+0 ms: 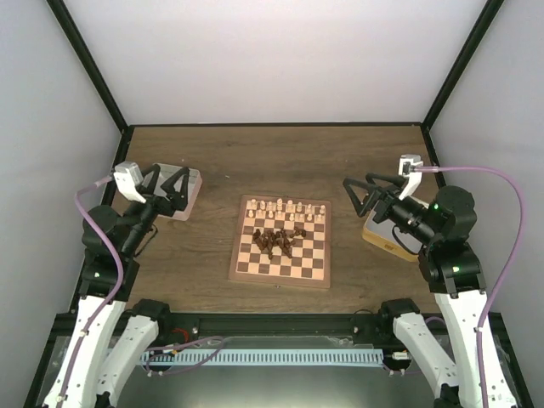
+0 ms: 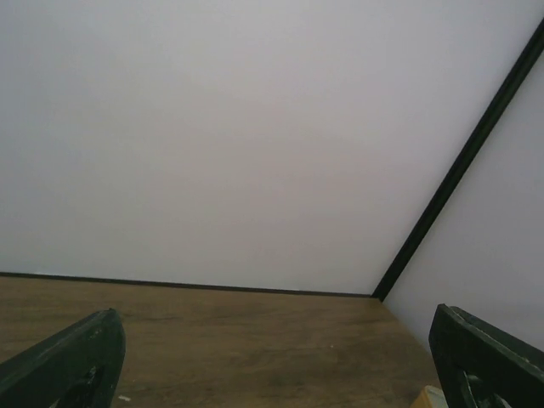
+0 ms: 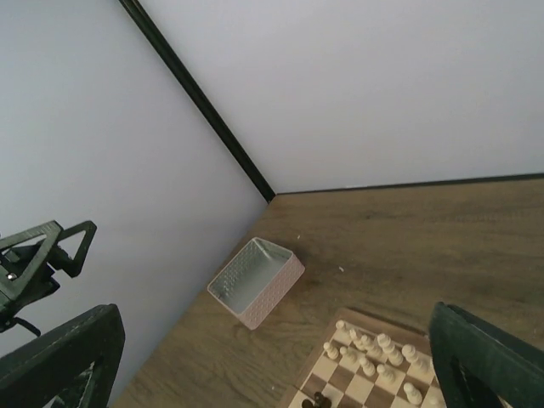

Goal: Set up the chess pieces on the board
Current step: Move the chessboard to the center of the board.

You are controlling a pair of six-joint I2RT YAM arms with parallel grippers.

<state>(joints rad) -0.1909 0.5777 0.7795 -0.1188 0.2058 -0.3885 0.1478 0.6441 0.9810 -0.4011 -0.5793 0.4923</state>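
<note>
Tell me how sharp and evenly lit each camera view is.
Top external: soft even light, no glare, the chess pieces on the board tiny and indistinct. Left wrist: mostly blank wall, dark fingers blurred in both corners. Right wrist: cream pieces fairly crisp, fingers blurred.

We see a matt, brown wood-grain table (image 1: 204, 161). The board (image 1: 280, 280) is smooth wood with a faint sheen. Its pieces (image 1: 285, 207) look wooden, some pale and some dark. The tray (image 3: 274, 299) is ribbed and silvery inside, matt pink outside. The left gripper (image 1: 170, 172) and right gripper (image 1: 357, 182) look like matt black plastic.
</note>
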